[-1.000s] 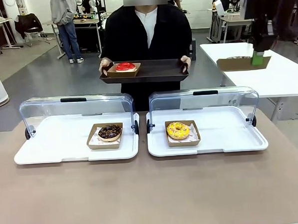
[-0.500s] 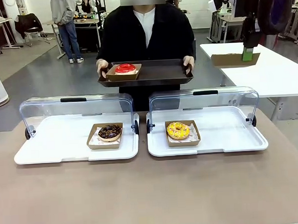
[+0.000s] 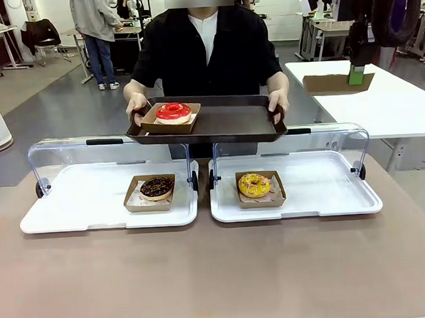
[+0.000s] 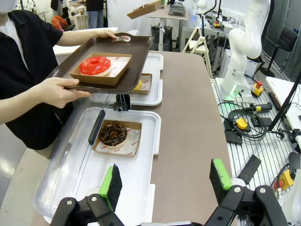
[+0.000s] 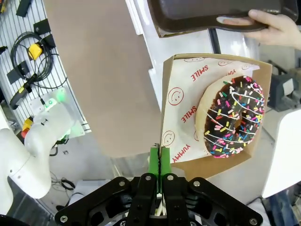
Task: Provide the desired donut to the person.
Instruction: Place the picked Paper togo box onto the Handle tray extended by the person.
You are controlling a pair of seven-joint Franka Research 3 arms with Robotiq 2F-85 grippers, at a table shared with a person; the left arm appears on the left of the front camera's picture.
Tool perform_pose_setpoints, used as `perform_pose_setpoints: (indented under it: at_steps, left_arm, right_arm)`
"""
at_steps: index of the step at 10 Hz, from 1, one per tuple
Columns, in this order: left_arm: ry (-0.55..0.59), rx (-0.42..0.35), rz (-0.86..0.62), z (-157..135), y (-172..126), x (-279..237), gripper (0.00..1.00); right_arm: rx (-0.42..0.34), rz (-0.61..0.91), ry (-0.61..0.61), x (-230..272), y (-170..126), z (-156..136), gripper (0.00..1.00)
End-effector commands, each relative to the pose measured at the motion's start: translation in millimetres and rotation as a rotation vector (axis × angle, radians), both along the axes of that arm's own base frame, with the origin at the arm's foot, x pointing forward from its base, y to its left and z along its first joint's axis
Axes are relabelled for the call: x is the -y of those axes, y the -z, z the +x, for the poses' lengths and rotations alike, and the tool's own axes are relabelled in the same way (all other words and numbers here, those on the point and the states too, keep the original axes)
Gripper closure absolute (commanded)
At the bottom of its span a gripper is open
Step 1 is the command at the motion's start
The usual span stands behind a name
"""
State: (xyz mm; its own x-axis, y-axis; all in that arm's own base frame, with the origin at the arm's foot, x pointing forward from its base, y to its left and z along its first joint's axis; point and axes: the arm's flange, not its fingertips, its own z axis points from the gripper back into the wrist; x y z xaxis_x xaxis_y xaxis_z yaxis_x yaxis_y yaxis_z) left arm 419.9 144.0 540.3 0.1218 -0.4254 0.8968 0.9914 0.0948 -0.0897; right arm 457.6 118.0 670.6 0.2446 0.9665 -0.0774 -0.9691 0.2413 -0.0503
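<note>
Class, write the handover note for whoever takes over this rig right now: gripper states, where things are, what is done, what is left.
Right gripper: shut on the edge of a cardboard tray with a chocolate sprinkle donut, held high beside the person's brown tray.
Left gripper: open, empty, held high off to the left of the left case.
Brown tray carries a red donut. Cases hold a chocolate donut and a yellow donut.
Left: set the held donut on the brown tray, release.
</note>
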Motion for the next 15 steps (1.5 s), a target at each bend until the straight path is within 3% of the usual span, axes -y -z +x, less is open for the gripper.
perform_pose_setpoints:
  at_steps: [1, 7, 11, 15]
  left_arm:
    - [-0.001, 0.002, -0.001, -1.1, -0.8, -0.3, 0.02]
    - [-0.001, 0.002, -0.001, -1.1, -0.8, -0.3, 0.02]
    - [-0.001, 0.002, -0.001, -1.1, -0.8, -0.3, 0.02]
    - [-0.001, 0.002, -0.001, -1.1, -0.8, -0.3, 0.02]
  right_arm:
    - [0.000, -0.004, -0.004, 2.2, 4.6, -5.0, 1.00]
    - [-0.001, 0.000, 0.000, -0.1, 0.3, 0.0, 0.98]
    - [0.053, -0.019, -0.227, -108.0, -12.8, 1.9, 0.98]
    - [0.063, -0.018, -0.278, -180.9, 26.1, 33.3, 0.98]
